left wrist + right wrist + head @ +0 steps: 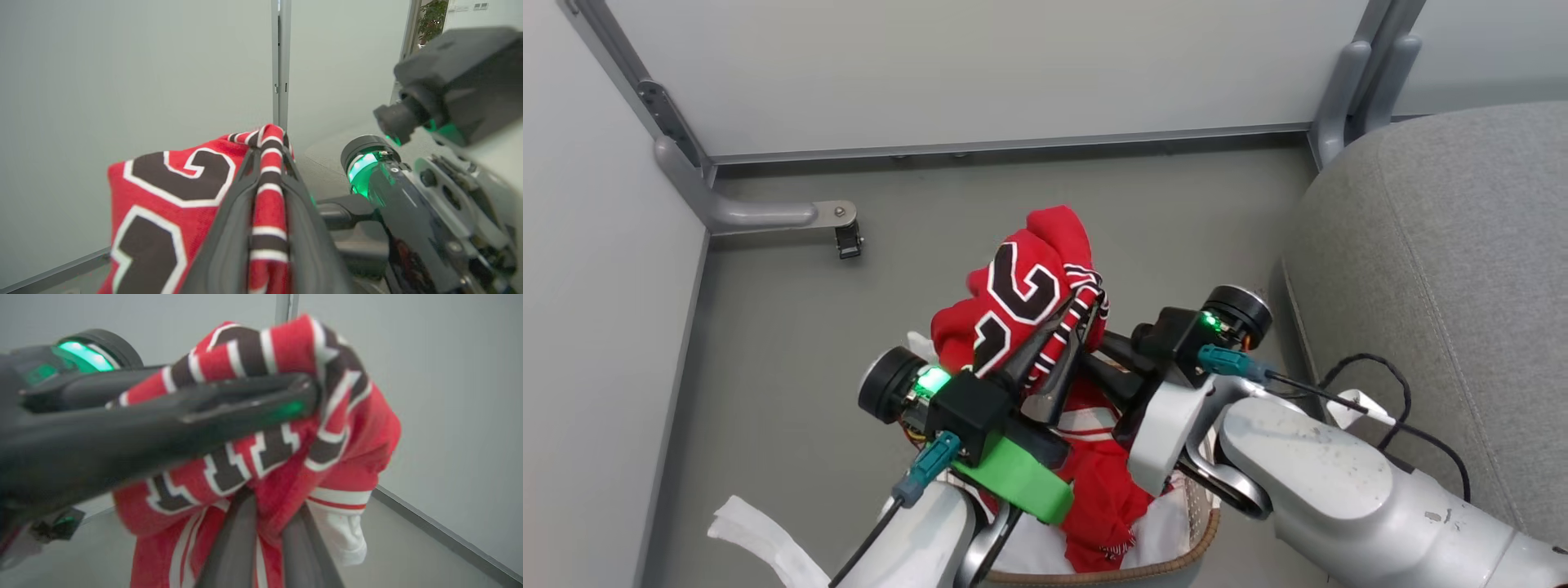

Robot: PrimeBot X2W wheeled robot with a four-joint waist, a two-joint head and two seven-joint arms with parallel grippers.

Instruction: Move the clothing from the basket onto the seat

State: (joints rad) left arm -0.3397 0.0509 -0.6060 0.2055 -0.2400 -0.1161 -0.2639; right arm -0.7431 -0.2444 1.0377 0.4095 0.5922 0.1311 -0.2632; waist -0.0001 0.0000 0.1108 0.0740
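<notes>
- The head view is lit brightly and evenly; on the floor the shadows are kept soft.
- A glow from a green lamp is seen at the centre of this frame.
- In the left wrist view, the clothing is rendered fairly sharply at lower left, while the right arm at the right edge is blurred.
- In the right wrist view, the left gripper across the left half is strongly out of focus.
</notes>
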